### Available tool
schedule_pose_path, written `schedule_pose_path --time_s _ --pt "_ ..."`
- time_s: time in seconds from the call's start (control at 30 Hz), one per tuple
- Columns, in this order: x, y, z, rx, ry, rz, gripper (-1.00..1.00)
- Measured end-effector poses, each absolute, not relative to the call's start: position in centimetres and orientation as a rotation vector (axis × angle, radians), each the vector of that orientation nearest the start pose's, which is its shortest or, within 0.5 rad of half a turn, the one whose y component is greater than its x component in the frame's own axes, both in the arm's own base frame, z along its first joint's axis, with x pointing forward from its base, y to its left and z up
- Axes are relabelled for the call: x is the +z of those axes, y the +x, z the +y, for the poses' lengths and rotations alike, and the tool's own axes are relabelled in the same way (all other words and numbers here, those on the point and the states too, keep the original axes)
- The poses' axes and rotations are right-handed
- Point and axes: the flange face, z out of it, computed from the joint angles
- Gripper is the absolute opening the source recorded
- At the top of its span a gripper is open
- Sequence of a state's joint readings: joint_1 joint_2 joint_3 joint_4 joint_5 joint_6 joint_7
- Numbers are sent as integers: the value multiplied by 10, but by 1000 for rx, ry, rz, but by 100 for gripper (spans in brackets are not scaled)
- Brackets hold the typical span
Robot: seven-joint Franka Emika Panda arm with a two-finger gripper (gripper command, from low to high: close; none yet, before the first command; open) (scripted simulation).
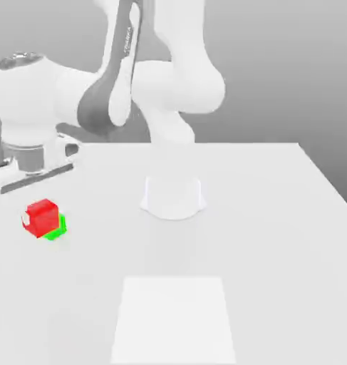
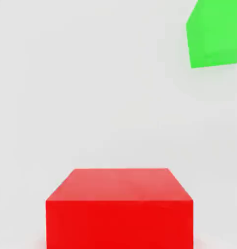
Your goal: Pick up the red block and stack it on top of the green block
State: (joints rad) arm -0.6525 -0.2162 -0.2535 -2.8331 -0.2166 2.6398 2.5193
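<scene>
The gripper (image 1: 35,187) is clenched, and it is holding the red cube. The small matte bright red cube (image 1: 41,217) is held between the fingers, off the white tabletop (image 1: 261,235), with the matching matte bright green cube (image 1: 57,228) close beside it, half hidden behind it. I judge both rigid, light and a little slick; the red one should take flat pads on two opposite side faces. Faint lettering on the arm (image 1: 126,43) is unreadable.
</scene>
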Motion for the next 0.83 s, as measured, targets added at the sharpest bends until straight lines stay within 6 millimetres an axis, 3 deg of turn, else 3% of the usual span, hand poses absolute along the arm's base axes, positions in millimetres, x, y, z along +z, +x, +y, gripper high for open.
schedule_pose_path --time_s 0.13,0.2,0.77,0.8,0.83 --pt "252 154 -302 -28 463 3115 -100" --pt "247 133 -303 1 549 3091 -100" --pt "186 128 -304 15 575 3076 -100" --pt "181 127 -304 6 577 3081 100" --pt "181 127 -304 6 575 3081 100"
